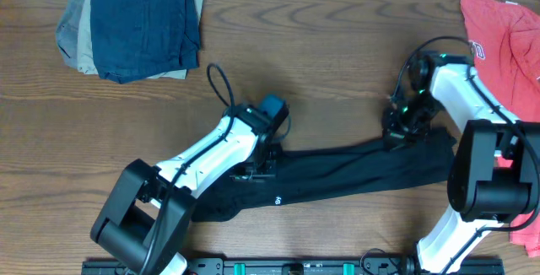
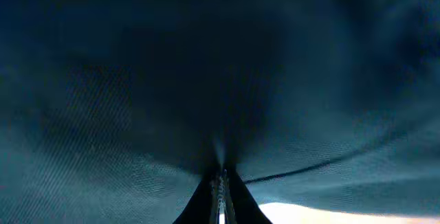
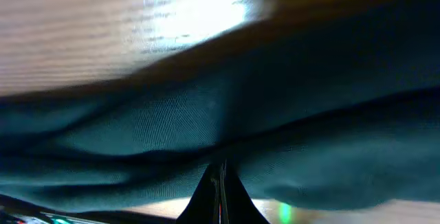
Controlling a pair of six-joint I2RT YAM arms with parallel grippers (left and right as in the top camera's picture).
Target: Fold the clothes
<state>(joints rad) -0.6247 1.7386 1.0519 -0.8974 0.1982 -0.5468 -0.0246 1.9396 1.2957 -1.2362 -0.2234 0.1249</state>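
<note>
shirt (image 1: pixel 354 169) lies bunched into a long dark band across the near middle of the bench (image 1: pixel 321 56), running from beside the left arm's base up to the right arm. the left pincer (image 1: pixel 256 164) is clamped shut on cloth near the band's left part. its wrist view shows black weave puckering into the closed tips. the right pincer (image 1: pixel 398 136) is likewise pinched shut on a fold at the band's upper right end, with bare wood just beyond it.

the main risk is that each pinch holds a bunched ridge rather than a true hem or corner. a lift would then raise a rope of cloth, and any fold made from it would lock the wrinkles in. the wrist views are too close and dark to say how many layers are caught, so one grip may hold only the top layer and slip off this thin cloth under tension. pulling the ends apart unevenly could skew the shirt. a wide sweep on the right could drag its end onto the red shirt (image 1: pixel 506 39) lying near that arm.
</note>
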